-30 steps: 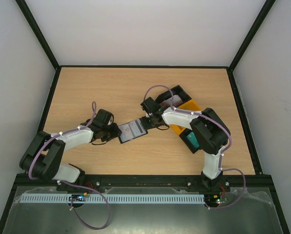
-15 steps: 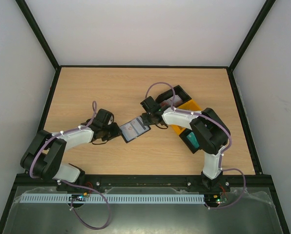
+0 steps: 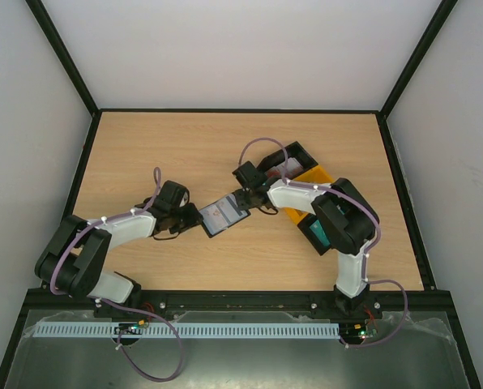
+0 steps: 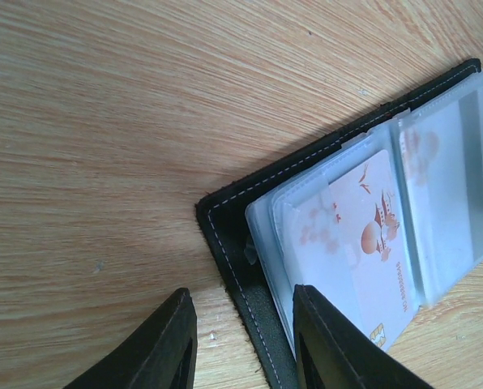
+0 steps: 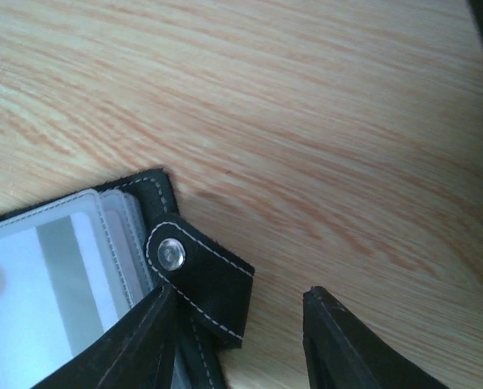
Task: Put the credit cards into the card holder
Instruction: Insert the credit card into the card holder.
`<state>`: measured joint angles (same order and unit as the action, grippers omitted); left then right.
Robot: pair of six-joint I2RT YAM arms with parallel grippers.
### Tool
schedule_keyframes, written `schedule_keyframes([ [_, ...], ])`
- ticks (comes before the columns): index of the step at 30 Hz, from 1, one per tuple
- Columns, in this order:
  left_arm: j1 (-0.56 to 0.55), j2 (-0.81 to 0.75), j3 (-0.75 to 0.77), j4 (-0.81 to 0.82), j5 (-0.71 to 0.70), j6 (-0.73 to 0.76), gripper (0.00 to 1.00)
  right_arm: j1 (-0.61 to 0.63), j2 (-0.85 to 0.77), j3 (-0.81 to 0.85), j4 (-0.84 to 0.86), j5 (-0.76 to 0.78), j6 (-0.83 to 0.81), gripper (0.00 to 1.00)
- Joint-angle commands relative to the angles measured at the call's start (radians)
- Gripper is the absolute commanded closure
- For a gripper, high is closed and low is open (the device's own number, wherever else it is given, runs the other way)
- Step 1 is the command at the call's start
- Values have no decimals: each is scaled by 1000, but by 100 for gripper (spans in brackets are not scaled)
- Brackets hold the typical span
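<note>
On the wooden table [image 3: 168,146], a black card holder [image 3: 223,215] lies open.

Soft, bright, even light fills the overhead view with only faint shadows, while both wrist views keep the table [image 4: 104,121] fairly sharp, blur their own near fingers [image 4: 173,344], and show a dull milky sheen on the holder's [image 4: 225,237] sleeves.

Light wood table [image 3: 160,146] carrying open card holder [image 3: 222,215] lying flat near centre; joined black and yellow bins [image 3: 314,176] sitting right of it.
</note>
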<state>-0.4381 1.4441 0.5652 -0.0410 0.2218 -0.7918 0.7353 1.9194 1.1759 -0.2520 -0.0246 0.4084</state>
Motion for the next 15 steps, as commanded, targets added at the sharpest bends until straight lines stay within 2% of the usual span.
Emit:
schedule_keyframes([
  [1,4,28,-35,-56,-12,11,65,7,4,-23,17,-78,-80,57],
  [5,4,30,-36,-53,-12,11,65,6,33,-3,-4,-47,-74,62],
  [9,5,29,-39,-50,-12,9,65,7,60,21,-10,9,-38,84],
  [15,4,30,-38,-45,-8,9,65,7,17,21,20,71,1,98],
])
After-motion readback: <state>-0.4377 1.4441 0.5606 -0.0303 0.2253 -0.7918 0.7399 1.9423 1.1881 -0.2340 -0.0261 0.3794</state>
